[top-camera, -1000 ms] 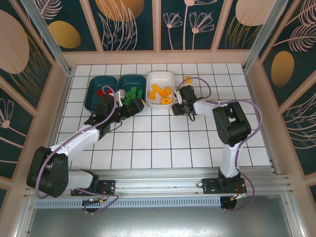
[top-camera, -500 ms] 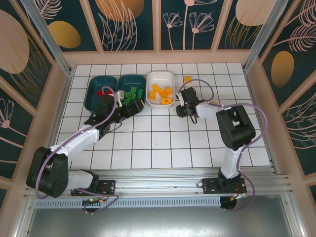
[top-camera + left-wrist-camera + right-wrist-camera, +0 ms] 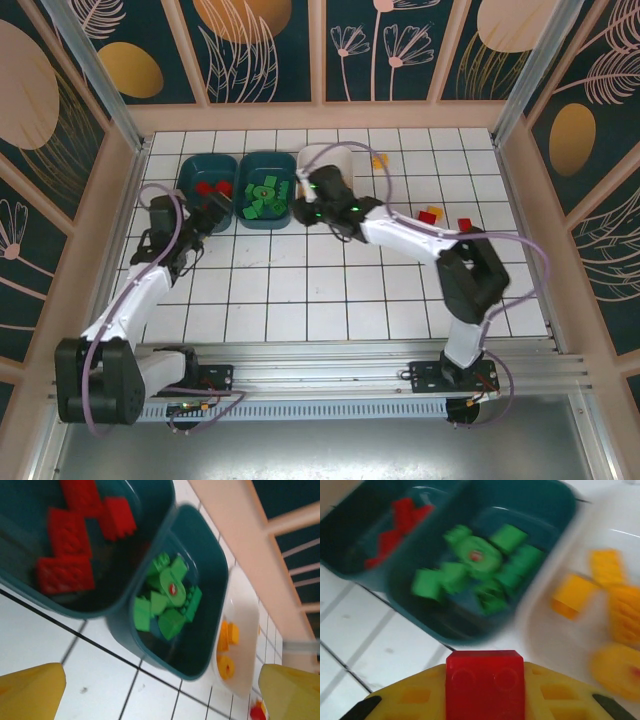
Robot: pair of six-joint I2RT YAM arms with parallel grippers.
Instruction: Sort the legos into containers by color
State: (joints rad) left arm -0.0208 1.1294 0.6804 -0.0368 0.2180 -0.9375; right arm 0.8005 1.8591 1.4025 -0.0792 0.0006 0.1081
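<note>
A dark teal tray (image 3: 212,560) sits mid-frame, holding a heap of green bricks (image 3: 167,602), one of them round with a red centre. Touching its left side is a second teal tray (image 3: 75,611) holding red bricks (image 3: 70,540), blurred. Just right of the green tray lies a white tray (image 3: 247,625) with orange-yellow bricks (image 3: 227,635). Below it, over the white tiled floor (image 3: 50,645), the left gripper (image 3: 160,700) stands wide apart, one yellow fingertip (image 3: 30,692) in each bottom corner. A beige wall (image 3: 235,525) runs behind.
</note>
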